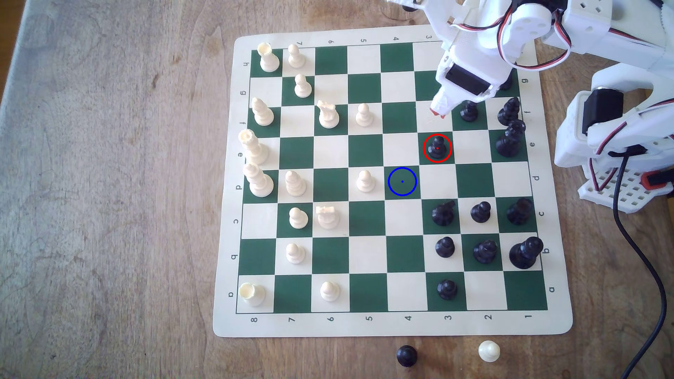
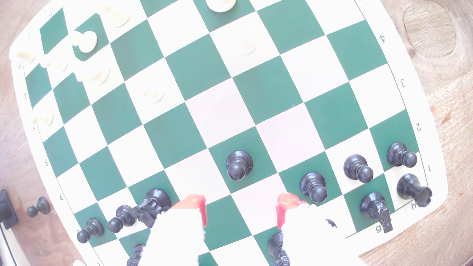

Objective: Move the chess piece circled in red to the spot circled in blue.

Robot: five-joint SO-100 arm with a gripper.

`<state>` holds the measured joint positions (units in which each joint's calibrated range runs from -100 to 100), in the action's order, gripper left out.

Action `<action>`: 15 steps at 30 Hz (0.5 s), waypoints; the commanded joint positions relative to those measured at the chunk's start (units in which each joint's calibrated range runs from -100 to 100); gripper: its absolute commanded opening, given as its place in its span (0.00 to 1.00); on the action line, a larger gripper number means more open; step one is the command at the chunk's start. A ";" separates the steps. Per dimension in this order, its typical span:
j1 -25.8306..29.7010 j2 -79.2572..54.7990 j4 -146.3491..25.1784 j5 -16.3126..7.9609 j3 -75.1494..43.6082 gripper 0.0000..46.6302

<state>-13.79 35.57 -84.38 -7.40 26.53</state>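
The black pawn (image 1: 437, 148) stands upright on a dark green square inside the red ring, right of the board's middle in the exterior view. The blue-ringed spot (image 1: 402, 181) is a bare dark green square one step diagonally toward the exterior view's lower left of the pawn. My gripper (image 1: 439, 111) hovers over the white square just behind the pawn, apart from it. In the wrist view the gripper (image 2: 242, 208) is open, its red-tipped fingers (image 2: 197, 204) wide apart with nothing between them. The pawn (image 2: 239, 165) stands just beyond the tips.
Another black pawn (image 1: 468, 111) stands close beside the gripper, and taller black pieces (image 1: 508, 111) line the board's right edge. A cream pawn (image 1: 365, 181) sits one square left of the blue spot, a black knight (image 1: 443, 213) below right. Two captured pawns (image 1: 406, 355) lie off the board.
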 commanded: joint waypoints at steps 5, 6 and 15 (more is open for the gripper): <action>-1.19 -3.48 1.25 0.88 -0.14 0.33; -1.27 -3.56 1.91 0.93 1.13 0.32; 1.71 -3.73 7.56 0.49 9.56 0.33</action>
<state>-12.98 31.88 -78.80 -6.76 36.56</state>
